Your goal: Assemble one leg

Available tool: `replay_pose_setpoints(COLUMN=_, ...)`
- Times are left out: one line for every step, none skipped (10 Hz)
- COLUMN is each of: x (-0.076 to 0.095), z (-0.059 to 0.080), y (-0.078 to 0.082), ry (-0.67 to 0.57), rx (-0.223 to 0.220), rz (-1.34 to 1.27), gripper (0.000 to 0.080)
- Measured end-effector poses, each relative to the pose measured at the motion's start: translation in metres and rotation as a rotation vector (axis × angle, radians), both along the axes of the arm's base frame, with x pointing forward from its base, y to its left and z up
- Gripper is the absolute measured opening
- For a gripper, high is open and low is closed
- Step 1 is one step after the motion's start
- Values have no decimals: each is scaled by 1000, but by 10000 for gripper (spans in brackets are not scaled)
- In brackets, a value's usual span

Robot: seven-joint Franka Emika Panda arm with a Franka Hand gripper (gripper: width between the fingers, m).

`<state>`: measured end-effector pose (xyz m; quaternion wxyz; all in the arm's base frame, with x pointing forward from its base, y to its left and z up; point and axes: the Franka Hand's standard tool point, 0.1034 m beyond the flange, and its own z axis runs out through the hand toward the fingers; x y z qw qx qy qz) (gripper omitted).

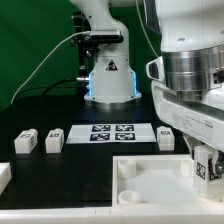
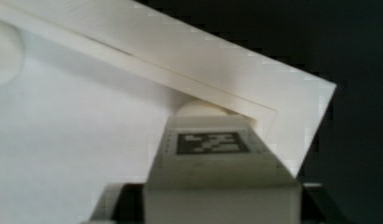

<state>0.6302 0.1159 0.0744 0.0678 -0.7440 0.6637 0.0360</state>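
The black desk (image 1: 35, 115) carried the large white panel (image 1: 150, 185) in front and the marker board (image 1: 112, 132) behind it. My hand (image 1: 204, 158) was clamped on the leg (image 2: 213, 165), tag showing, its far end at the panel's edge near a corner. A loose block (image 1: 54, 140) lay near the marker board, on the exterior view's left.

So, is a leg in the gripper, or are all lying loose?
In the gripper: one leg is clamped there, at the white panel's corner; other legs lie loose.
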Motion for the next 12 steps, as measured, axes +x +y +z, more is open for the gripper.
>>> replay_pose_setpoints(x=0, z=0, y=0, ry=5, rx=17, rz=-158, gripper=291)
replay_pose_setpoints(x=0, z=0, y=0, ry=14, rx=29, rz=-243, gripper=291)
replay_pose_setpoints(x=0, z=-2, y=-2, ry=12, rx=26, rz=-219, gripper=368)
replay_pose_setpoints(x=0, z=-3, y=-1, ry=4, rx=24, rz=-168, gripper=501)
replay_pose_setpoints(x=0, z=-3, y=-1, ry=4, rx=24, rz=-166, gripper=501)
replay_pose_setpoints(x=0, z=-3, y=-2, ry=-4, rx=19, rz=-114, gripper=618)
replay_pose_setpoints(x=2, z=-3, y=-4, ry=-48, rx=2, rz=118, gripper=640)
replay_pose_setpoints(x=2, z=-2, y=-2, ry=-72, rx=-11, rz=282, gripper=640)
replay_pose_setpoints(x=2, z=-2, y=0, ry=-95, rx=-25, rz=439, gripper=648)
replay_pose_setpoints(x=2, z=-3, y=-1, ry=-102, rx=-27, rz=485, gripper=648)
replay_pose_setpoints(x=2, z=-3, y=-2, ry=-119, rx=-36, rz=608, gripper=649)
replay_pose_setpoints(x=2, z=-3, y=-3, ry=-133, rx=-41, rz=706, gripper=649)
